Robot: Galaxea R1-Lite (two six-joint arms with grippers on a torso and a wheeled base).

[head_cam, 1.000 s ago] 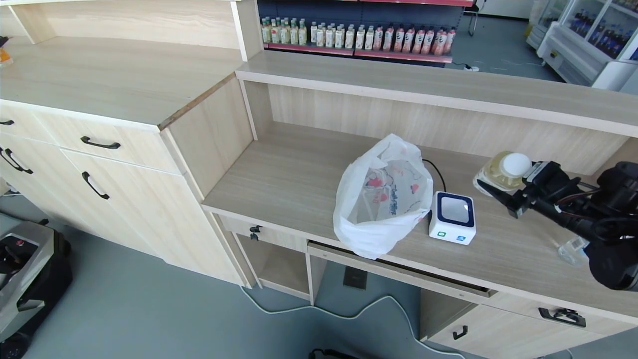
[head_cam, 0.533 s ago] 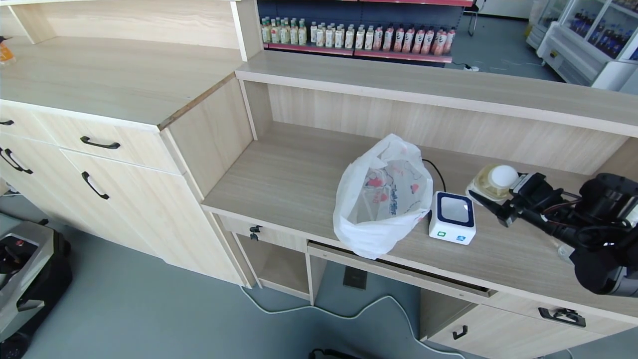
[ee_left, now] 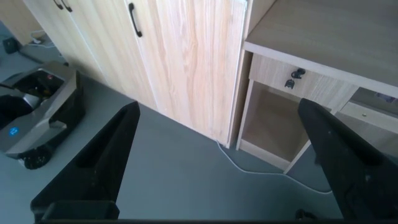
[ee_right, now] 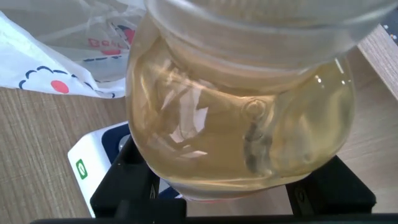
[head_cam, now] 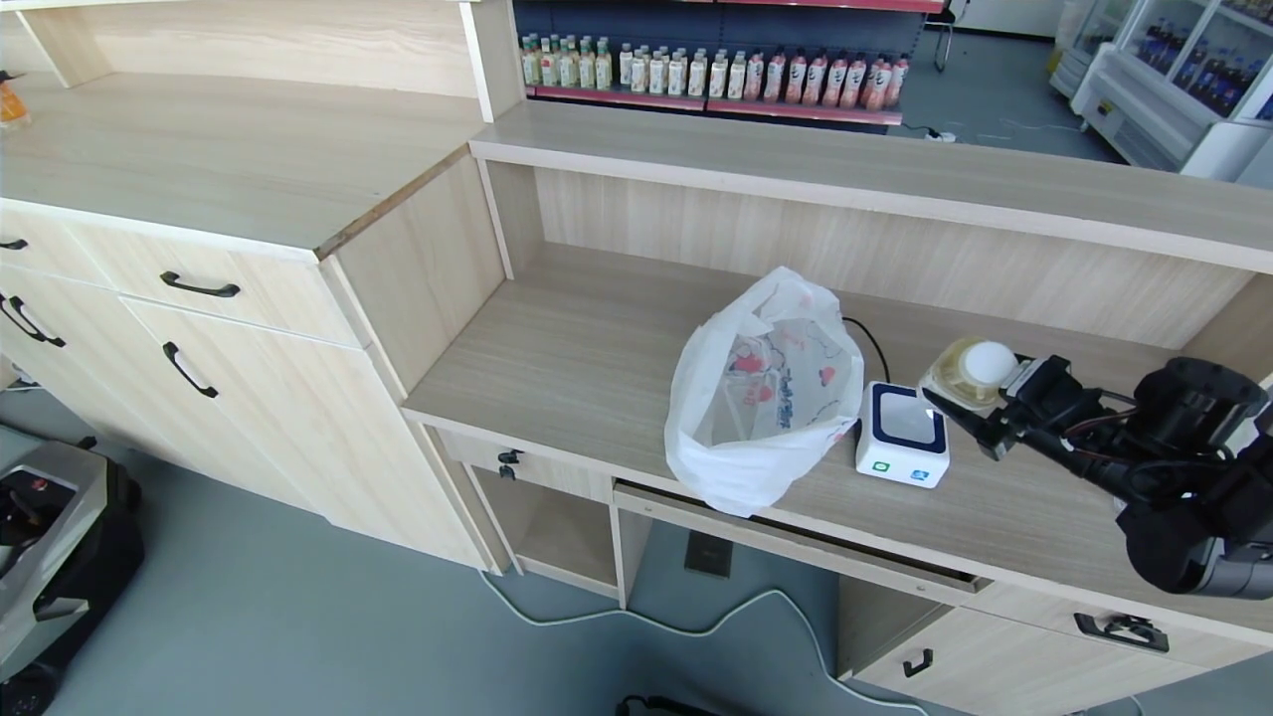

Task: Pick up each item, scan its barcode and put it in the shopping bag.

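A clear bottle of yellowish liquid with a white cap (head_cam: 973,372) hangs just right of the white scanner (head_cam: 903,433), a little above the counter. My right gripper (head_cam: 963,396) is shut on it. In the right wrist view the bottle (ee_right: 242,124) is held between the black fingers (ee_right: 127,186), with the scanner (ee_right: 93,163) and the bag (ee_right: 68,56) beyond it. The white plastic shopping bag (head_cam: 761,393) stands open left of the scanner. My left gripper (ee_left: 217,155) is open, high over the grey floor beside the cabinet.
The counter (head_cam: 587,348) sits in a recess under a raised ledge (head_cam: 845,169), with a back wall close behind. A black cable (head_cam: 873,343) runs from the scanner. A taller cabinet with drawers (head_cam: 199,288) stands to the left.
My right gripper has carried the bottle a little lower, just beside the scanner. The bag and the scanner have not moved.
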